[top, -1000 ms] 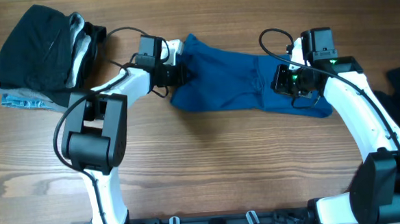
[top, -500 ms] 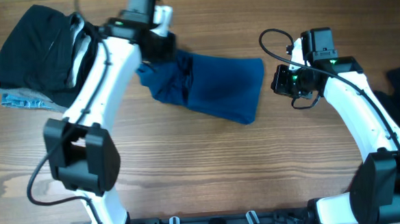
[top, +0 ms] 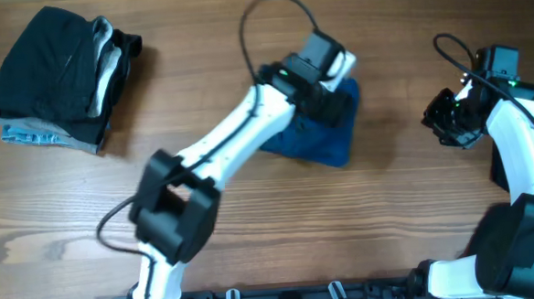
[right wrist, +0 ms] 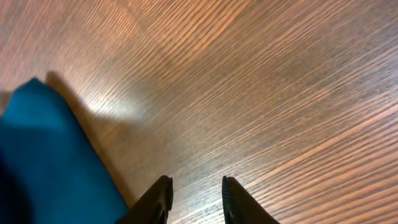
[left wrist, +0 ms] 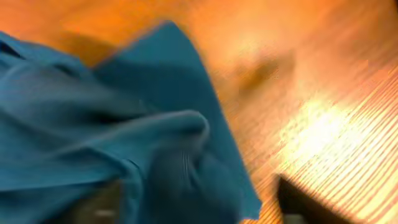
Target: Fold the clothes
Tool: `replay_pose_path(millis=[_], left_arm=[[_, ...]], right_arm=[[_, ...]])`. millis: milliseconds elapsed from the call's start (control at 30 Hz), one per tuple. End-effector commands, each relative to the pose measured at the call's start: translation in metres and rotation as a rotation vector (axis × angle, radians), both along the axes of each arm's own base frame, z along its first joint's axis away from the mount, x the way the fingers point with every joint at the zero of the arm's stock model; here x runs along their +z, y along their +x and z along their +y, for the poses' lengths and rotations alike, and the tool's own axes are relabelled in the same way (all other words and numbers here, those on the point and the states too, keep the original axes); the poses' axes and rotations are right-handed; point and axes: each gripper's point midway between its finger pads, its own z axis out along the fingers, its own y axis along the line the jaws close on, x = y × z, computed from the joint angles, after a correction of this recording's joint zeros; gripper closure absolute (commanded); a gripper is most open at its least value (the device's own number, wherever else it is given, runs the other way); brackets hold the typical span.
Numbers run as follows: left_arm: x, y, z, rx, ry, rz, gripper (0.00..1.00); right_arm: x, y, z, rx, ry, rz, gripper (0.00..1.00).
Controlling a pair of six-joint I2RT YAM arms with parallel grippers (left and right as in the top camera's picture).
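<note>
The royal-blue shirt (top: pixel 333 142) lies bunched into a small folded heap on the wooden table right of centre. My left arm reaches across from the left, and its gripper (top: pixel 331 102) sits over the heap's upper edge. In the blurred left wrist view, blue cloth (left wrist: pixel 124 124) fills the left side and the gripper (left wrist: pixel 193 186) has its fingers spread wide, open, with fabric lying between them. My right gripper (top: pixel 441 122) hangs off to the shirt's right, apart from it. In its own view the right gripper (right wrist: pixel 196 183) is open over bare wood, the shirt's edge (right wrist: pixel 43 162) at its left.
A stack of folded clothes sits at the far left back: a black piece (top: pixel 47 60) on top, a white-grey one (top: pixel 108 55) and a pale-blue patterned one (top: pixel 24 135) under it. A black cable (top: pixel 278 7) loops above my left arm.
My left arm swung from the left to the right, carrying the shirt's left part over onto the rest, then its jaws opened. My right arm drew back to the right and opened a little.
</note>
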Motion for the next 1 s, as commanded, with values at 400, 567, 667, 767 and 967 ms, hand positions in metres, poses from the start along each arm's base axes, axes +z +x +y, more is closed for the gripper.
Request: replay_pose_path(millis=[400,567,667,767,967], left_arm=[[0.090,0.037,0.166,0.375,-0.005,0.098,0.62],[0.008,0.019,0.145,0.168,-0.111,0.379,0.96],[-0.037,0.012,0.137,0.112,-0.103,0.477,0.80],[-0.071,0.014,0.140,0.084,-0.059,0.497,0.62],[-0.075,0.021,0.153,0.119,-0.027,0.505,0.53]], right_arm=[[0.034,0.014,0.148,0.770,0.272,-0.333,0.79],[-0.018,0.030,0.207,0.757,0.231,-0.277,0.90],[-0.079,0.022,0.201,0.642,0.204,-0.086,0.93],[-0.146,-0.026,0.124,0.227,-0.091,0.322,0.96],[-0.064,0.000,0.134,0.611,-0.075,0.118,0.95]])
